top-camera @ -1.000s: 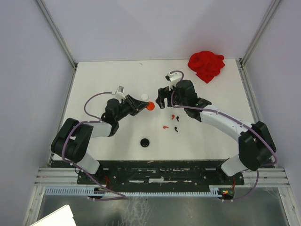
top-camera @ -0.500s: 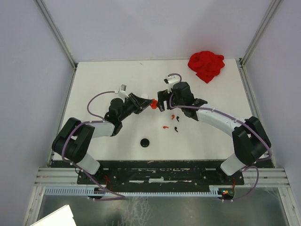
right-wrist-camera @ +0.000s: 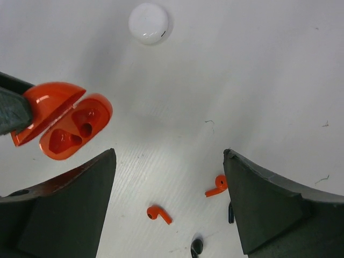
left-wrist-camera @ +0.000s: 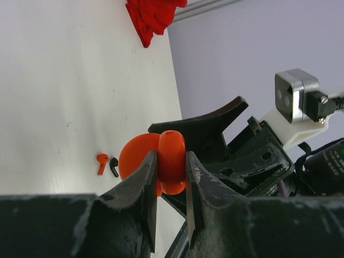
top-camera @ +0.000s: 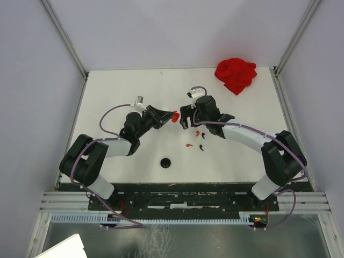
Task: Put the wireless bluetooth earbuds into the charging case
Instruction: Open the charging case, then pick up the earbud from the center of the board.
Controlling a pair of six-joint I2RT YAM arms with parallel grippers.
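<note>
Change: left hand point(left-wrist-camera: 169, 167), clamped on the open red case point(right-wrist-camera: 70, 126), has lifted it toward the released right hand point(top-camera: 184, 117); red earbuds point(right-wrist-camera: 159, 214) remain on the table point(right-wrist-camera: 242, 64), unloaded.

Overhead camera looks down; 2 close wrist cameras share the charging case point(right-wrist-camera: 72, 126).

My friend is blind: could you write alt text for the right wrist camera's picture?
An open orange charging case, both sockets empty, is held over a white table by the left gripper's finger. Two orange earbuds and two black ones lie between the right gripper's wide-open fingers; a round white case sits beyond.
</note>
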